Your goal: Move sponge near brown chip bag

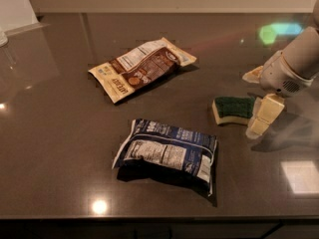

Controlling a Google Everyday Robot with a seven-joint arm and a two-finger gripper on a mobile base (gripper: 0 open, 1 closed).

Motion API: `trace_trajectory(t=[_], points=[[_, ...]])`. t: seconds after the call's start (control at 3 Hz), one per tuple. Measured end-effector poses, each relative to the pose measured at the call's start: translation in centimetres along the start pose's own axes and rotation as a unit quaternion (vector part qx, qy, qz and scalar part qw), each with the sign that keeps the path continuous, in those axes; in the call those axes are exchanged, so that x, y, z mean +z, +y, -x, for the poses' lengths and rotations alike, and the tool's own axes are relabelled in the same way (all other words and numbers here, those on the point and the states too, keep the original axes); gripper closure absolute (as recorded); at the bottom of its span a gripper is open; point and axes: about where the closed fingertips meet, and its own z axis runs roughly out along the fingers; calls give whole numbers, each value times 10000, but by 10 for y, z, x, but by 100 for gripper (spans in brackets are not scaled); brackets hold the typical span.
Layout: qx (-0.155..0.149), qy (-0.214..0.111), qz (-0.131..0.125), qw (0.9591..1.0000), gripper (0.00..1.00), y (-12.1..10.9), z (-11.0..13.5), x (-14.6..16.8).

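item 1, sponge (pixel 232 109): lies flat on the dark glossy countertop (pixel 60 133) at right of centre, green scrub face up, pale foam showing along its near edge.

item 2, brown chip bag (pixel 143 67): lies flat toward the back of the counter, left of centre, set diagonally, nutrition label at its far end. it is well apart from the sponge, with bare counter between them.

item 3, dark blue and white bag (pixel 167 152): lies nearer the front edge, label side up, between the two in left-right position but closer to the camera. it touches neither.

item 4, gripper (pixel 250 103): enters from the right on a pale arm (pixel 299 59) and sits low at the sponge's right end. its two cream fingers stand apart, one (pixel 264 116) just beside the sponge's near right corner, the other (pixel 253 74) behind the sponge. whether either finger touches the sponge cannot be told. nothing is clamped.
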Motion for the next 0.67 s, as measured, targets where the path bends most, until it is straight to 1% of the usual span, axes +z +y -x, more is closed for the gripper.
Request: trace_trajectory(t=[0.33,0.67], points=[[-1,-6,82,10000,0,-2,2,11],[36,26,115,9999,26,-5,8,12]])
